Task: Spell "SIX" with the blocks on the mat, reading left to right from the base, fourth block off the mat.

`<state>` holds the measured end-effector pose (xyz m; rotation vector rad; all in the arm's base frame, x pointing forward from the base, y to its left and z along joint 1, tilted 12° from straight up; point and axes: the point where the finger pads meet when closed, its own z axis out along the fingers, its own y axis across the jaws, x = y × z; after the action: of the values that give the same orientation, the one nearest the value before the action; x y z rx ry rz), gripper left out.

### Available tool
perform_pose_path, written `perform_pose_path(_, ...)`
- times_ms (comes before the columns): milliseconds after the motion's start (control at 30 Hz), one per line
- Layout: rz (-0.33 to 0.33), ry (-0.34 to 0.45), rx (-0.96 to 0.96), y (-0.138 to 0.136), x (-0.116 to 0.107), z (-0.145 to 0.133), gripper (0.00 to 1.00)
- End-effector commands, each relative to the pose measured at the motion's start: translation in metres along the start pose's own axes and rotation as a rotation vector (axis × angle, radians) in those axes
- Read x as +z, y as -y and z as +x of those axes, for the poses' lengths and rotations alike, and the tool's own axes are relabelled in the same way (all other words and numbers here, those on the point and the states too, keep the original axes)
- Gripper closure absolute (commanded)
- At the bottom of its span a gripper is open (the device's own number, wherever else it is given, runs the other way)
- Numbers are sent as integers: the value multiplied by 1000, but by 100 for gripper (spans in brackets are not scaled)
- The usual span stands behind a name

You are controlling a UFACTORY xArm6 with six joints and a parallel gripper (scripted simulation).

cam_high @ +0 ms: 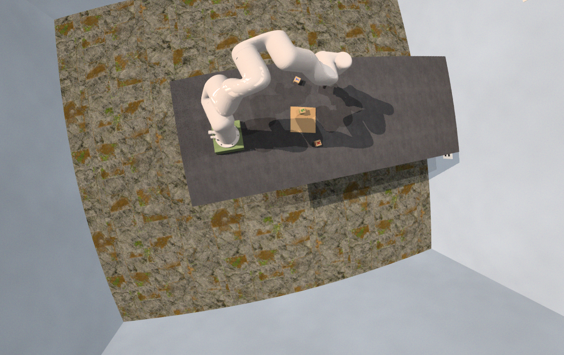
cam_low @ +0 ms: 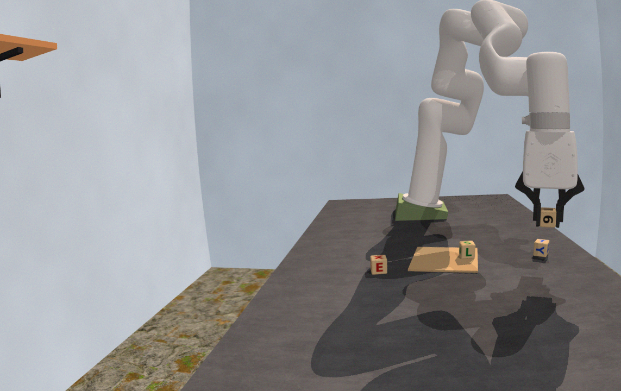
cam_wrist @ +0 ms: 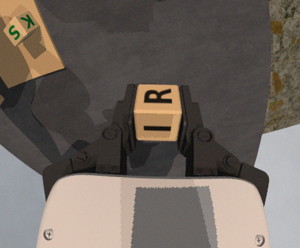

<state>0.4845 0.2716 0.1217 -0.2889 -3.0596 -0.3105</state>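
- Gripper (cam_low: 549,219) hangs above the table (cam_low: 449,340), pointing straight down, close to the table's right long edge as the exterior view shows it.
- Its black fingers are clamped on the two opposite sides of a wooden block (cam_wrist: 157,112), which is clear of the table surface.
- Held block: in the wrist view the face toward the camera bears a black "I", the face beyond it an "R"; in the exterior view its side face shows a black "9" or "6", cannot tell which.
- Just beyond the held block, lower and resting on the table: a block with blue letters (cam_low: 540,248), "Y" on its side, near the same long edge. Apart from the gripper, not touching.
- Tan mat (cam_low: 429,260) lies flat near the table's middle, well to the side of the gripper.
- Block with green letters (cam_low: 467,249) sits on the mat at the middle of its edge on the gripper's side; "S" on top, "L" on the side.
- Block with red letters (cam_low: 378,264) stands off the mat, just past the mat's far side from the gripper; "X" on top, "E" on the side.
- Arm's green base plate (cam_low: 402,212) sits at the far end of the table.
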Motion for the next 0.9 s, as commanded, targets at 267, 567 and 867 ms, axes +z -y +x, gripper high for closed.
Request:
perform_pose_path(267,-1,1,-1,0,-6,0,73)
perform_pose_path(567,-1,1,-127,14,-7,-1,73)
perform_pose_path(867,0,1,-329,36,-9,-1,73)
